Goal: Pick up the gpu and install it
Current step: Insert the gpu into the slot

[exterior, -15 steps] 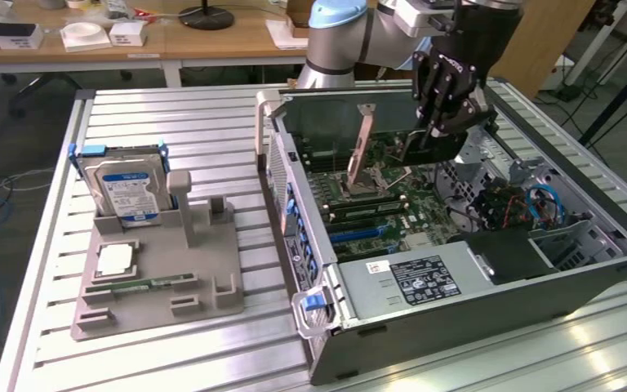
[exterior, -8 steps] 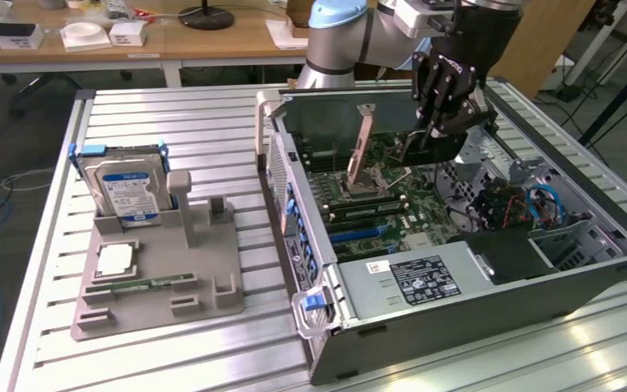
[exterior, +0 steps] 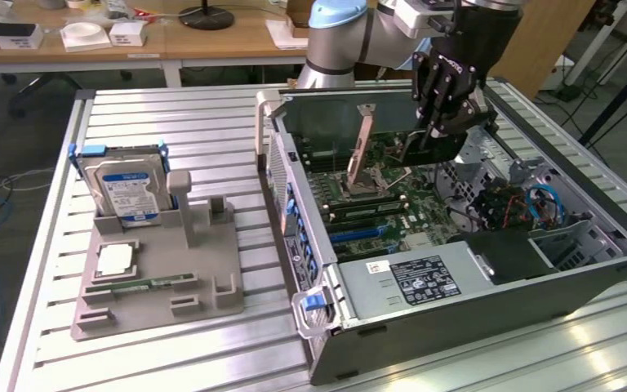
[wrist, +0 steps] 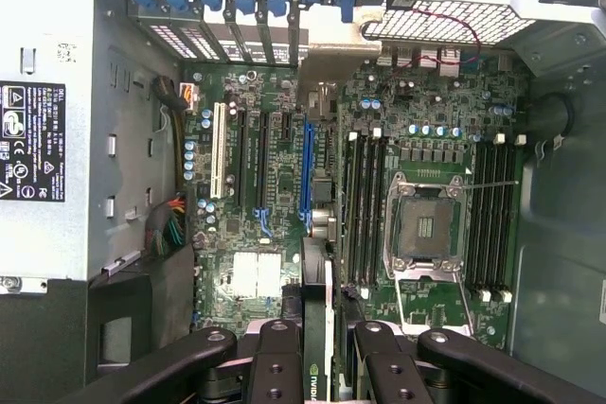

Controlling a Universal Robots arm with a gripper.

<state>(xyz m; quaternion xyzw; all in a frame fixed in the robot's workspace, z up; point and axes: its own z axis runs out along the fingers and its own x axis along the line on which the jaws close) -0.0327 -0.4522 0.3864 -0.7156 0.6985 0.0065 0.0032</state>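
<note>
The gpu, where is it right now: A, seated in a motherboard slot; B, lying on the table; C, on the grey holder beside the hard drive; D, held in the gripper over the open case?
D: the gripper clamps the gpu edge-on above the motherboard.

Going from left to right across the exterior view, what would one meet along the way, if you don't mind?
hard drive → grey holder's upright post → CPU socket → tool gripping the gpu → blue cables
</note>
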